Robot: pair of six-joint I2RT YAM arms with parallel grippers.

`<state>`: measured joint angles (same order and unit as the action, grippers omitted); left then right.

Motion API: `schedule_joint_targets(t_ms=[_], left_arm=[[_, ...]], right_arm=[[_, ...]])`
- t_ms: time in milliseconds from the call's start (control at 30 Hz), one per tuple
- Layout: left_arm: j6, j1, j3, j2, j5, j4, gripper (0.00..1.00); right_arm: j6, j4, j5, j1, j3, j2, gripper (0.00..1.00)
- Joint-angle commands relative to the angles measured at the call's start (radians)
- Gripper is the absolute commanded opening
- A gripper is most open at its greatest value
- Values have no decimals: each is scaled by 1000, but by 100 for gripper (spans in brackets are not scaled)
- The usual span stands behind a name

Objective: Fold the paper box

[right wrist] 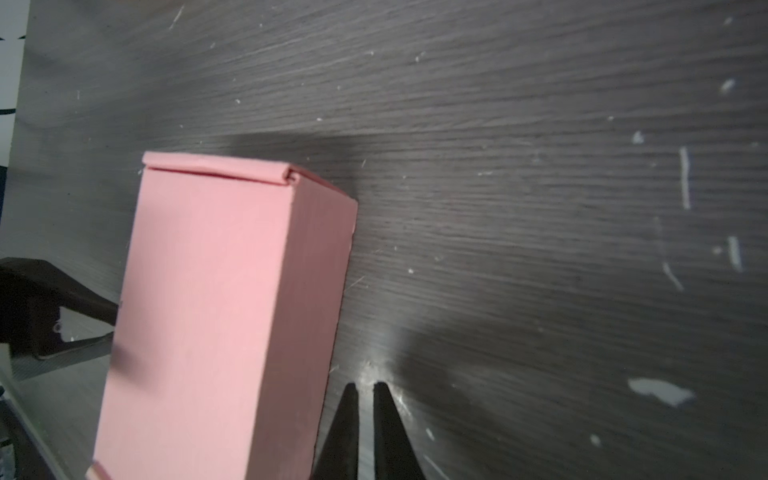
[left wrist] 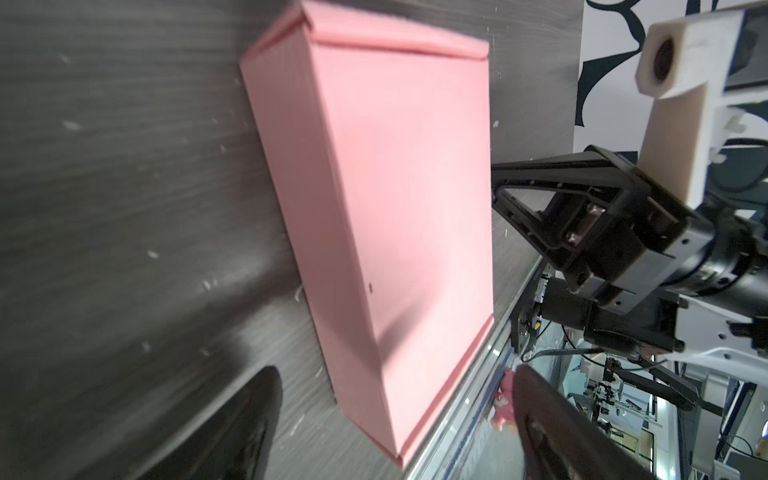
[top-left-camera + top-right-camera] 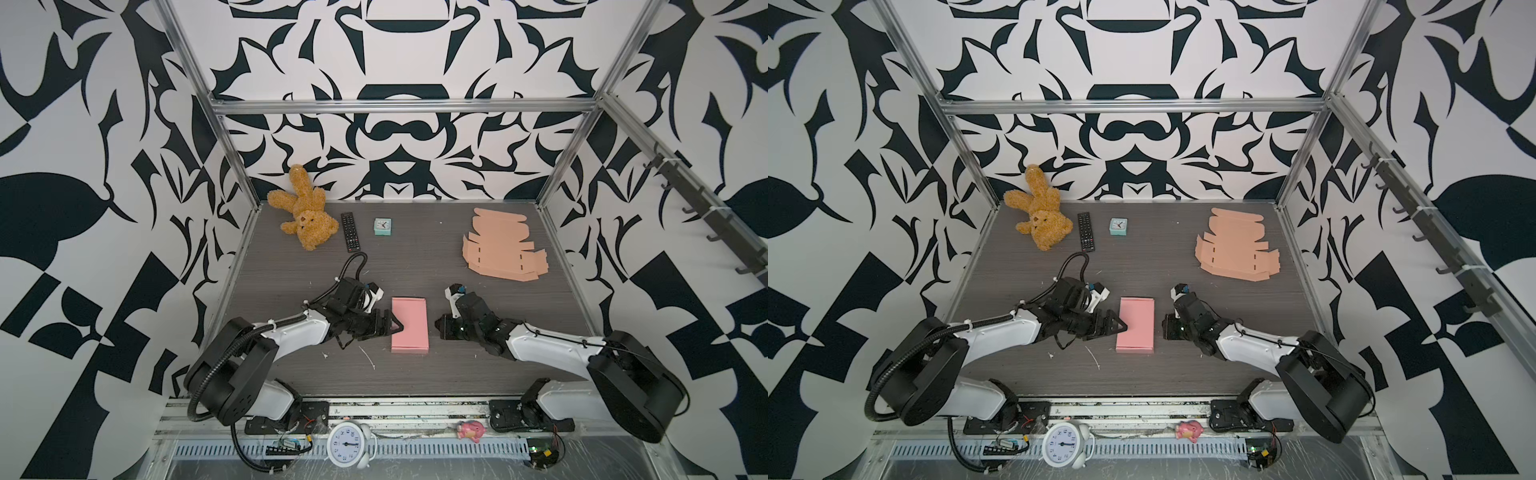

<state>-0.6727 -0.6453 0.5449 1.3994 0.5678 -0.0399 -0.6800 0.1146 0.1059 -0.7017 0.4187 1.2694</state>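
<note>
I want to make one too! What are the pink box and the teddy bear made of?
Pink box: probably thin paperboard, matte; sharp creases and a tucked flap edge show. Teddy bear: golden-brown plush fabric, curly and fuzzy; its filling is hidden.

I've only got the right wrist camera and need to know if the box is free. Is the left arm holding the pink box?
Observer: No, the left gripper is open, its fingers spread at the left side of the pink box, not clamped.
Operator: Any more cardboard to fold?
Observer: Yes, flat tan blanks lie at the far right of the table.
Operator: Anything else around?
Observer: A teddy bear, a remote and a small clock sit far left.
</note>
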Motion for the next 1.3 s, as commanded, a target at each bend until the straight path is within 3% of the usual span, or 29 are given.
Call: schedule_joint_targets(t_ms=[0,400,500,1267], left_arm=[[-35,-34,-30,-54,-33,6,88],[-77,-111,-63,-98,-94,-22,86],[-90,-121,-70,-95,-97,-39,81],[-137,-190,-68,-95,-134,-84,78]], right_arm=[[-27,-88,-66,-47,-26,-55,11],[-75,-103,-135,-190,-14,-44,10],[-85,-78,-138,-212,-12,-23,9],[-98,-1,-133,-313,39,40,10]])
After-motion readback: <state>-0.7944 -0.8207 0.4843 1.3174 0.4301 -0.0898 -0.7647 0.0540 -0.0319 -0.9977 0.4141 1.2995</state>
